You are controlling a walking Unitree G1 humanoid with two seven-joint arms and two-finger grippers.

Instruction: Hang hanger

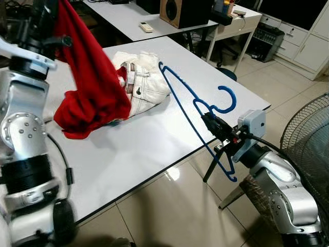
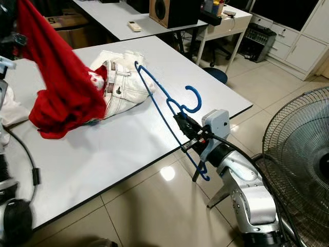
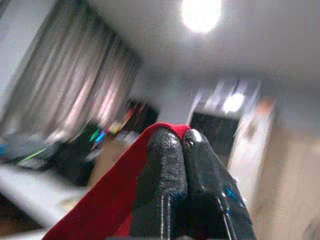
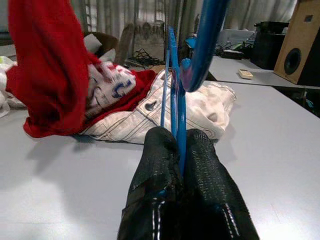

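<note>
A blue plastic hanger [image 1: 191, 105] hangs in the air over the right edge of the white table [image 1: 154, 149]. My right gripper [image 1: 209, 121] is shut on it just below its hook. In the right wrist view the hanger [image 4: 176, 100] runs up between the black fingers [image 4: 157, 175]. A red garment [image 1: 87, 82] is lifted at the left, its lower end bunched on the table. My left gripper [image 3: 181, 142] is shut on its top edge, raised high at the upper left.
White jeans [image 1: 144, 82] lie crumpled on the table behind the red garment. A standing fan [image 1: 308, 144] is at the right near my right arm. Another desk with a speaker [image 1: 177, 11] and a remote stands behind. Tiled floor lies below the table edge.
</note>
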